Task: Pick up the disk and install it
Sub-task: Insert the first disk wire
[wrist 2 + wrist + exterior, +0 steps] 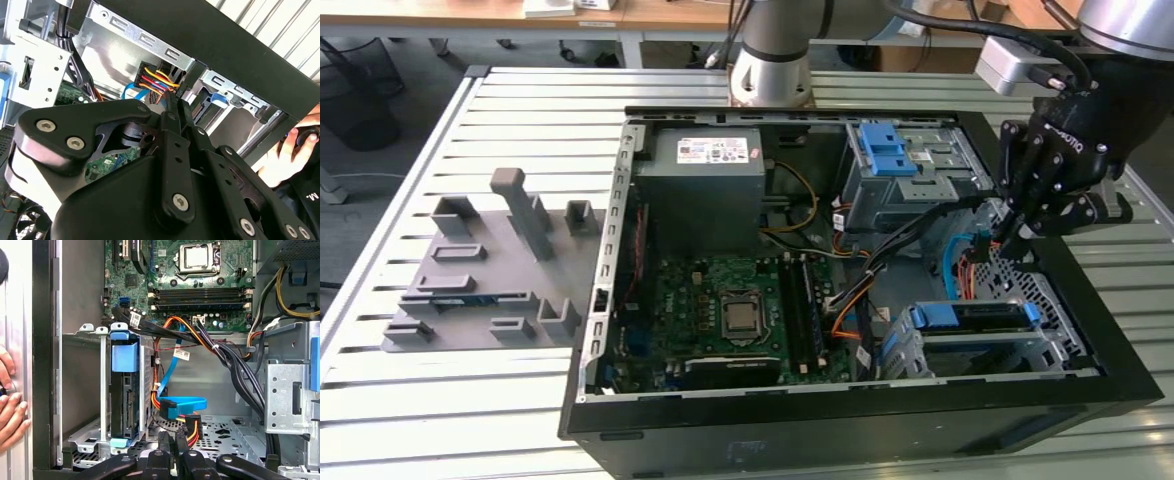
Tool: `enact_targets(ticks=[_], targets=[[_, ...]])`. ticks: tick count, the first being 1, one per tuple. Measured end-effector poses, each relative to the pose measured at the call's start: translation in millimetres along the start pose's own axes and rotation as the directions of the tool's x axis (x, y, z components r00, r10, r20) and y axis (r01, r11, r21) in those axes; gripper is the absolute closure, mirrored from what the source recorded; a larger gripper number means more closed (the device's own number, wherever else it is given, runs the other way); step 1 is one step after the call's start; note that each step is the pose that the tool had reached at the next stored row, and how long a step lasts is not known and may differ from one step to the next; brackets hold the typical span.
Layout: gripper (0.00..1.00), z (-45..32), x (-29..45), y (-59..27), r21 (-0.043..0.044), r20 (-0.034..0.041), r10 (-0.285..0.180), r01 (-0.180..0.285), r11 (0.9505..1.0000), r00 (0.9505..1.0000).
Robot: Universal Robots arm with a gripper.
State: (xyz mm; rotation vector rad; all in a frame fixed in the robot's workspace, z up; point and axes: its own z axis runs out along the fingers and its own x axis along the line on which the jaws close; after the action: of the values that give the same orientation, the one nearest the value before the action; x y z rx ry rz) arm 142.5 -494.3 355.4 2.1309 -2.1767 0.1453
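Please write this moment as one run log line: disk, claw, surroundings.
disk: seated in drive cage | claw: shut, tips by loose cable plugs | person's hand: outside case wall

Bkgd — slatted metal table (520,110), pale grey, bright even light w/ glare on slats. Wooden desks (654,12) along far edge. Grey floor (374,165) — exterior view's left.

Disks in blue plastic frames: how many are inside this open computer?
1. The flat rectangular disk in a blue plastic frame sits in the grey metal cage at the exterior view's lower right. Others could be hidden.
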Motion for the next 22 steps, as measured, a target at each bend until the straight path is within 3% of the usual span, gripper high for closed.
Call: enact_targets(ticks=[4, 5, 6, 13, 22], targets=[[0.82, -0.1, 0.0, 0.0, -0.0013, -0.0003, 0.000, 0.000, 1.0000, 1.0000], [0.76, -0.2, 0.0, -0.1, -0.0027, -0.0004, -0.001, 0.001, 1.0000, 1.0000], [0.76, -0.3, -0.2, -0.2, -0.0046, -0.0004, -0.001, 0.001, 1.0000, 1.0000], [0.76, -0.6, -1.5, -3.5, -0.0281, -0.0012, -0.003, 0.003, 0.9996, 1.0000], [0.76, -2.8, -1.4, -6.3, -0.0311, -0.0008, -0.003, 0.003, 0.9995, 1.0000]])
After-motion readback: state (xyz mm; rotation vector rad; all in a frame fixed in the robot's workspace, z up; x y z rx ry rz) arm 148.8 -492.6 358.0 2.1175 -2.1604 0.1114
